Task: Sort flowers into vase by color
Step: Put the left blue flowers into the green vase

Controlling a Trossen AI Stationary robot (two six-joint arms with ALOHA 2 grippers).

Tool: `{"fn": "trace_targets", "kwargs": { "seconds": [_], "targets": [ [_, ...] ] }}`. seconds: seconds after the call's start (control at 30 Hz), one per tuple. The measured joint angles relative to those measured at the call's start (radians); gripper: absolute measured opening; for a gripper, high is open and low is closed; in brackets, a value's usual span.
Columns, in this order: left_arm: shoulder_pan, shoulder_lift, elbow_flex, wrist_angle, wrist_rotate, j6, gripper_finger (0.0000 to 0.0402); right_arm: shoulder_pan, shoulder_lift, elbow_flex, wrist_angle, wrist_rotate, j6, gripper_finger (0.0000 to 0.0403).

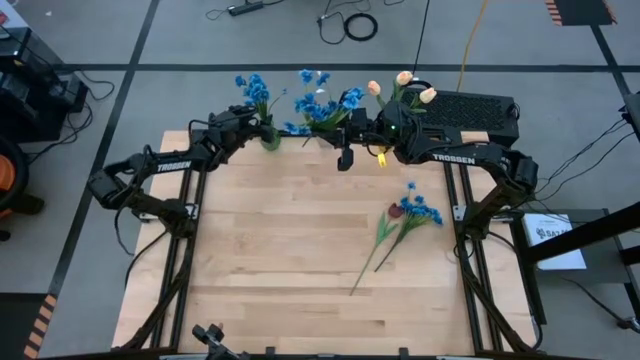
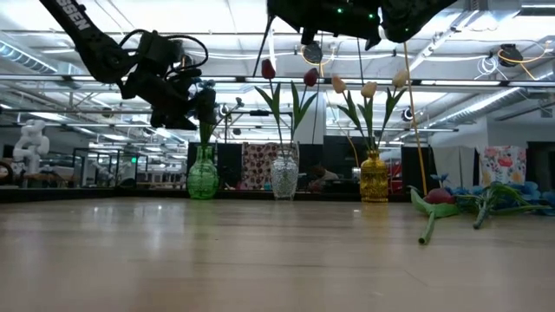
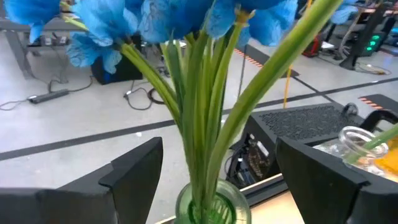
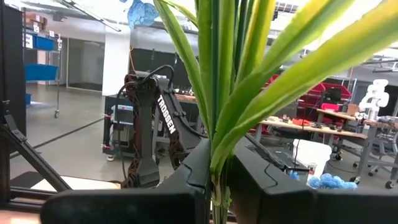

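Observation:
Three vases stand along the far edge: a green vase [image 1: 270,140] with blue blossoms [image 1: 256,90], a clear vase [image 2: 284,176] with two dark red tulips [image 2: 267,68], and a yellow vase [image 2: 374,178] with cream tulips [image 1: 404,80]. My left gripper [image 3: 217,168] is open, its fingers on either side of the green vase's neck [image 3: 211,208] and the blue bunch's stems, apart from both. My right gripper [image 4: 216,168] hangs high by the clear vase, shut on a green leafy stem. A red tulip [image 1: 396,211] and a blue bunch [image 1: 420,208] lie on the table's right part. My right gripper pinches a green stem with long leaves [image 4: 216,183] between its two fingers. The leaves and stem rise upright above the fingers, with a blue blossom [image 4: 140,12] near the top. The stem's lower part shows below the fingers.
The wooden table [image 1: 290,260] is bare toward the near edge. A black box [image 1: 470,110] sits behind the yellow vase. Cables lie on the floor beyond the far edge.

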Motion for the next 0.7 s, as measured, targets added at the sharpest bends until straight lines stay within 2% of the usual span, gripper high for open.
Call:
{"fn": "trace_targets", "kwargs": {
  "seconds": [0.7],
  "targets": [
    [0.002, 0.0, 0.0, 0.028, 0.028, -0.015, 0.0329, 0.0, 0.0, 0.0, 0.004, 0.0, 0.008, 0.0034]
  ]
}}
